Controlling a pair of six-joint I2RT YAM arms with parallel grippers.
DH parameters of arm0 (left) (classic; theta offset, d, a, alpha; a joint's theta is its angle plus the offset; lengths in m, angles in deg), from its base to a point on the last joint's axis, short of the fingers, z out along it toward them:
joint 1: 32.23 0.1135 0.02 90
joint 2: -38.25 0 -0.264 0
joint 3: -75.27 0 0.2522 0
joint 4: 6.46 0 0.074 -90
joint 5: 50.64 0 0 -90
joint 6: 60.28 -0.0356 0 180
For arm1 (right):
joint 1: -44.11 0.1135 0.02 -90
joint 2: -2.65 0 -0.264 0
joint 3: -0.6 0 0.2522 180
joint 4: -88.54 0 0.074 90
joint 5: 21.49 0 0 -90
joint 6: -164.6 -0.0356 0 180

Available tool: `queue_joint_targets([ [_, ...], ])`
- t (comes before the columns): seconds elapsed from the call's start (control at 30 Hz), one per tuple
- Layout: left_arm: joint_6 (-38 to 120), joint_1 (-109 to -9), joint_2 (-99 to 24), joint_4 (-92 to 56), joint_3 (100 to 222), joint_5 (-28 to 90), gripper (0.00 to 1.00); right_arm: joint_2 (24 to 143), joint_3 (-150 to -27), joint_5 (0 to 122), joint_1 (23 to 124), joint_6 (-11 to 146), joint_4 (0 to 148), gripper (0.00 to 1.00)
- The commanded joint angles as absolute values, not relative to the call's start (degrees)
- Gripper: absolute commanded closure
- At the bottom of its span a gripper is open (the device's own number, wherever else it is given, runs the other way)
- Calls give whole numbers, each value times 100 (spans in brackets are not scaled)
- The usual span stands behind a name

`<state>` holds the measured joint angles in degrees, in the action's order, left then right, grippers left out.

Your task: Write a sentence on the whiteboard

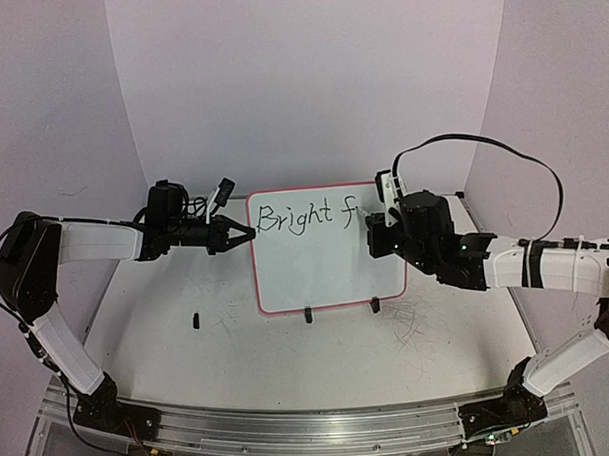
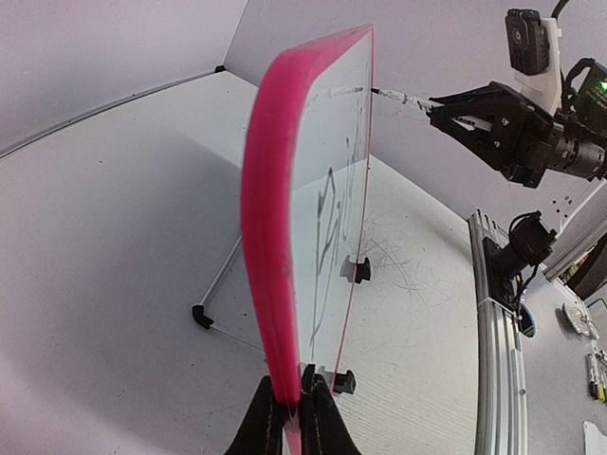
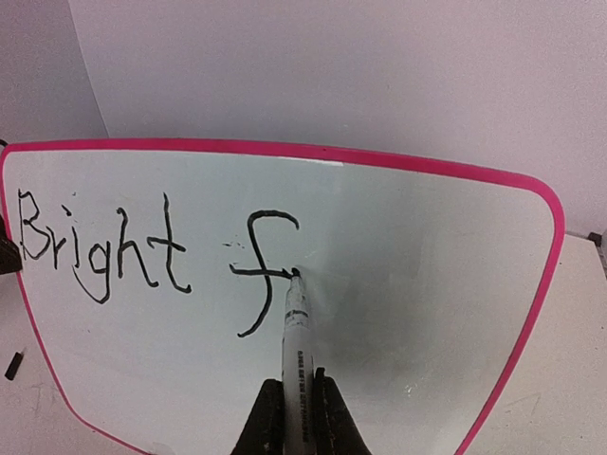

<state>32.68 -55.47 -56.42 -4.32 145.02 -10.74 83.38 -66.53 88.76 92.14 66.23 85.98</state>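
Two clenched: left gripper [image 1: 243, 233] pinches whiteboard [image 1: 326, 272] edge; right gripper [image 3: 290, 403] grasps marker [image 3: 295, 327], tip on sentence [image 3: 104, 248]

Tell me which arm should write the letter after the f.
Right. The right arm's jaws hold the marker, its tip on the whiteboard at the f's crossbar. The left arm's jaws are clamped on the board's left edge, steadying it, with no marker.

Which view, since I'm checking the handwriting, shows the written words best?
The right wrist view: the writing faces the camera, large and sharp, reading "Bright f", with the marker tip at the f's crossbar. The top external view shows it small on the whiteboard; the left wrist view sees it edge-on, unreadable.
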Motion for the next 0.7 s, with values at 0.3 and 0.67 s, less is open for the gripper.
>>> queue_joint_targets([
  [0.3, 2981, -5520, -5371, -213, 14596, -830, 100, 8603, -6996, 9079, 9196, 6491, 8632, 100],
  [0.67, 2981, -5517, -5384, -217, 14604, -822, 100, 8434, -6772, 9033, 9201, 6259, 8372, 100],
])
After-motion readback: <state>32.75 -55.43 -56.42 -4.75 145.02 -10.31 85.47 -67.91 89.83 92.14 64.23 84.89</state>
